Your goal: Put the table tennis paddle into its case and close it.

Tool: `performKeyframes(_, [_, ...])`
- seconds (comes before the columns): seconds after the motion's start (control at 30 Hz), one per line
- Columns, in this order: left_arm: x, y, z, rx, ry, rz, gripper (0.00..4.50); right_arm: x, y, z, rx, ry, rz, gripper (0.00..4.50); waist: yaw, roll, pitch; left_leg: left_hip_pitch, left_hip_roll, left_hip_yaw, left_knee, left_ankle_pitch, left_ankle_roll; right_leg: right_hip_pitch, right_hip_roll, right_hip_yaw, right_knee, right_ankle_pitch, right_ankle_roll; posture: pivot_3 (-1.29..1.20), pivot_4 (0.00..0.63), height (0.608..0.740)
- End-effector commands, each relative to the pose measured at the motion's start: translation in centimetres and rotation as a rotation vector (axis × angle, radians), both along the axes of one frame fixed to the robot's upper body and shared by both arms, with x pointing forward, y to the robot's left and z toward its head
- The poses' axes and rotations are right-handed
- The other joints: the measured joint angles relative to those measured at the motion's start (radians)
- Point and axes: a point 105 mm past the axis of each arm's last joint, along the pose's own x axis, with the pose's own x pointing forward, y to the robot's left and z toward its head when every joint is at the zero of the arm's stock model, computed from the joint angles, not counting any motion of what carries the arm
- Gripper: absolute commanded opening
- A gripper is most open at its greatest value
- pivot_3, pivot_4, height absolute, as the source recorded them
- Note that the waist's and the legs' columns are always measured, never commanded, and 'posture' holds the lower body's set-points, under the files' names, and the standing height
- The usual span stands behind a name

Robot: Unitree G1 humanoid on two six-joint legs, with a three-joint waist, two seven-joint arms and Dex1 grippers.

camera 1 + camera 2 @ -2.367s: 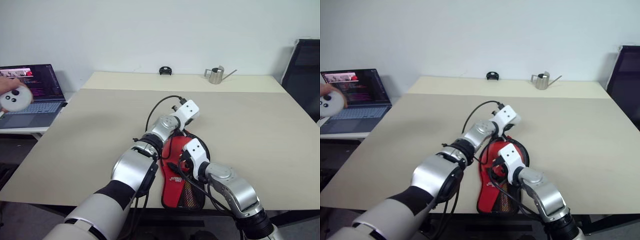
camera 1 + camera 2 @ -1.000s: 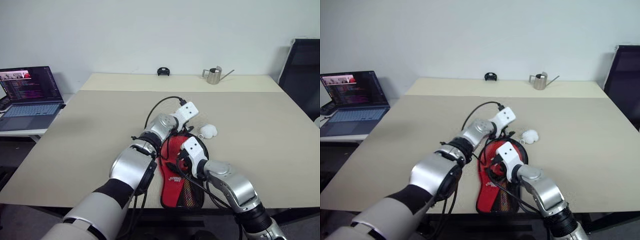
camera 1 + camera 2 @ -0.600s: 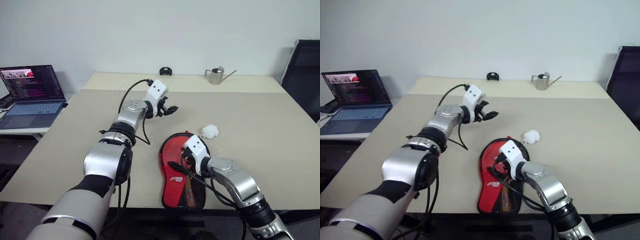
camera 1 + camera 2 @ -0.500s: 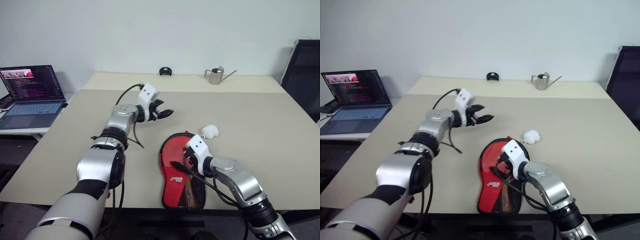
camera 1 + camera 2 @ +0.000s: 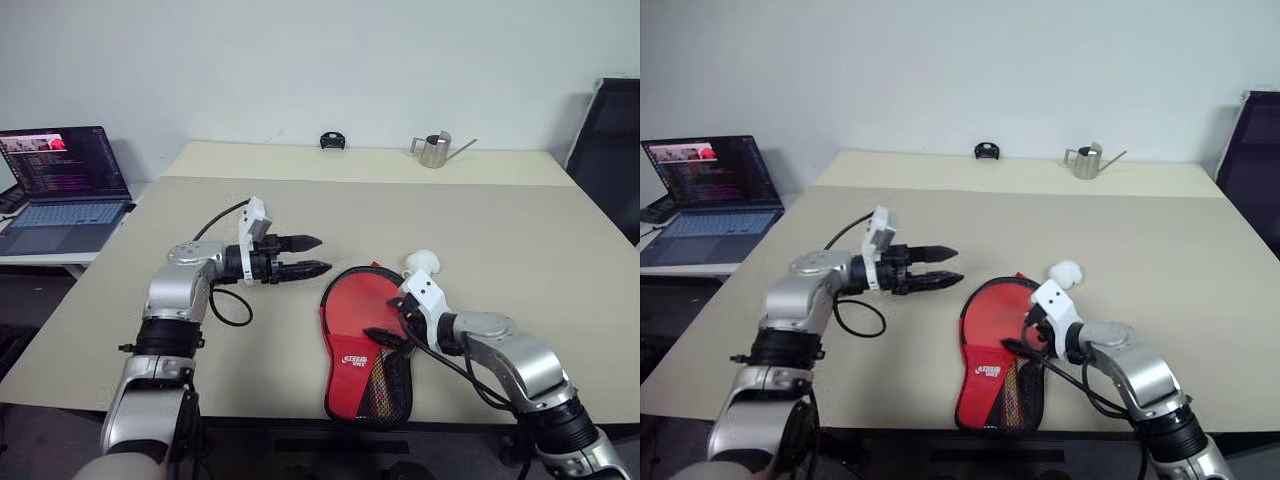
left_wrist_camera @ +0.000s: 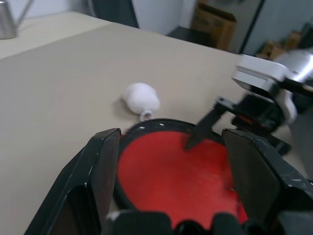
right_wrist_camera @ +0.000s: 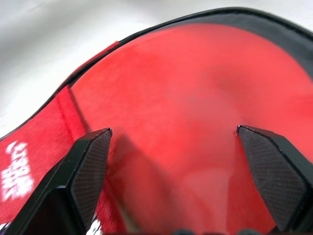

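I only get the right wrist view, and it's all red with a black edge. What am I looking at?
Observer: The table tennis paddle, its red blade lying in the open case near the table's front edge.
Operator: Where's the other arm?
Observer: The left gripper hovers open over the table, left of the case and pointing toward it.
Operator: Is anything else close by?
Observer: Yes, a small white object lies on the table just past the case's round end.

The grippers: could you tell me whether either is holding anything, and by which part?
Nothing is held. The left gripper hangs open above the table, and the right gripper is open over the paddle in its case.
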Motion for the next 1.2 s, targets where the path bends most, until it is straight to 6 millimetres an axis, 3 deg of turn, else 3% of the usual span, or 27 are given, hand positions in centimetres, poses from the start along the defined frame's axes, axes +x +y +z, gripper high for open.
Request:
performKeyframes(0.03, [-1.1, -1.2, 0.3, 0.061, -0.069, -0.076, 3.58, 0.0, -1.4, 2.1, 0.027, -0.015, -0.021, 4.50, 0.001, 0.000, 0.000, 0.000, 0.000, 0.000, 0.000, 0.000, 0.000, 0.000, 0.000, 0.000, 0.000, 0.000, 0.000, 0.00, 0.150, 0.740])
performKeyframes(0.1, [-1.3, -1.8, -0.5, 0.098, -0.082, -0.103, 3.58, 0.2, -2.4, 3.0, 0.035, -0.021, -0.046, 4.50, 0.001, 0.001, 0.001, 0.000, -0.001, 0.000, 0.000, 0.000, 0.000, 0.000, 0.000, 0.000, 0.000, 0.000, 0.000, 0.00, 0.150, 0.740])
performKeyframes(0.17, [-1.0, -2.7, -1.4, 0.119, -0.087, -0.129, 3.58, 0.3, -4.5, 5.3, 0.081, -0.033, -0.091, 4.50, 0.003, 0.003, 0.002, -0.001, 0.000, 0.000, 0.000, 0.000, 0.000, 0.000, 0.000, 0.000, -0.001, 0.000, 0.000, 0.00, 0.150, 0.740])
performKeyframes(0.33, [1.0, -4.5, -2.9, 0.135, -0.089, -0.073, 3.58, 0.0, -8.1, 9.0, 0.108, -0.072, -0.150, 4.50, 0.011, 0.004, 0.003, -0.008, -0.001, 0.000, 0.001, 0.000, 0.000, -0.006, 0.000, -0.001, 0.000, 0.000, 0.000, 0.00, 0.150, 0.740])
performKeyframes(0.53, [2.6, -6.2, -4.7, 0.163, -0.065, -0.034, 3.58, 2.1, -10.6, 10.4, 0.080, -0.141, -0.276, 4.50, 0.007, 0.003, 0.003, -0.011, -0.001, 0.001, 0.001, 0.000, 0.001, -0.009, 0.000, 0.000, 0.000, 0.000, 0.000, 0.00, 0.150, 0.740])
performKeyframes(0.73, [0.9, -7.8, -6.0, 0.176, -0.035, -0.161, 3.58, 4.4, -10.7, 10.3, 0.060, -0.178, -0.325, 4.50, 0.003, 0.003, 0.003, -0.012, 0.000, 0.002, 0.001, 0.000, 0.001, -0.010, 0.000, 0.000, 0.000, 0.000, 0.000, 0.00, 0.150, 0.740])
performKeyframes(0.97, [0.2, -7.1, -8.5, 0.246, -0.018, -0.167, 3.58, 7.8, -9.6, 9.8, 0.144, -0.168, -0.382, 4.50, -0.005, 0.004, 0.003, -0.012, 0.000, 0.002, 0.001, 0.000, 0.001, -0.009, 0.000, 0.000, 0.000, 0.000, 0.000, 0.00, 0.150, 0.740])
performKeyframes(1.2, [0.0, -6.9, -8.8, 0.246, -0.017, -0.157, 3.58, 10.5, -7.7, 8.1, 0.201, -0.115, -0.390, 4.50, -0.004, 0.004, 0.003, -0.011, 0.000, 0.003, 0.001, 0.000, 0.000, -0.009, 0.000, 0.000, 0.000, 0.000, 0.000, 0.00, 0.150, 0.740])
